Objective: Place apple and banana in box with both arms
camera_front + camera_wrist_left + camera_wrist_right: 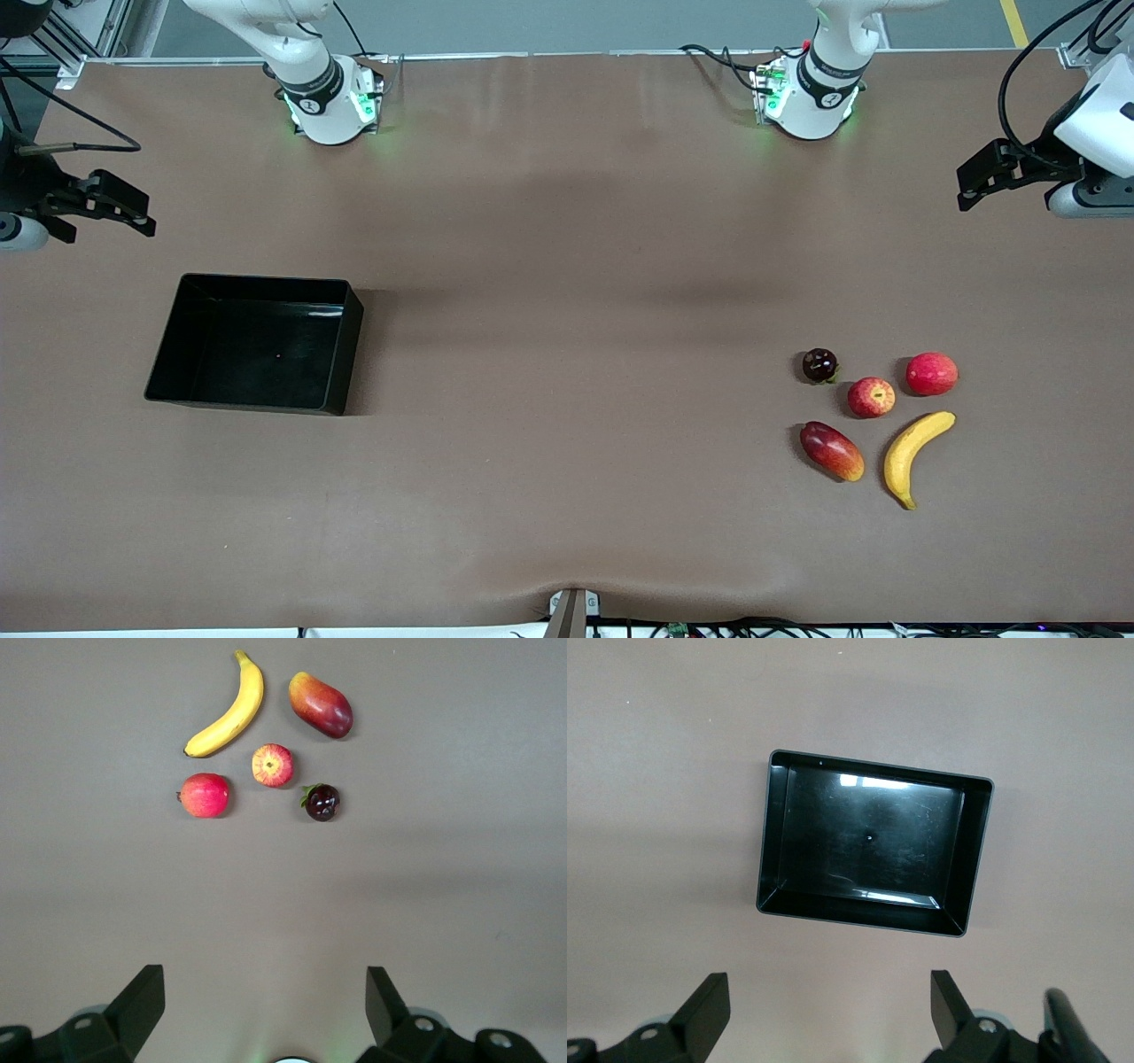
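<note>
The apple, small and red with yellow streaks, lies among other fruit at the left arm's end of the table. The yellow banana lies beside it, nearer the front camera. The black box stands empty at the right arm's end. My left gripper hangs open over bare table, apart from the fruit. My right gripper hangs open over bare table beside the box. Neither holds anything.
Three other fruits lie round the apple: a pinkish-red round one, an oblong red-and-yellow one and a small dark one. Brown table cloth stretches between the fruit and the box.
</note>
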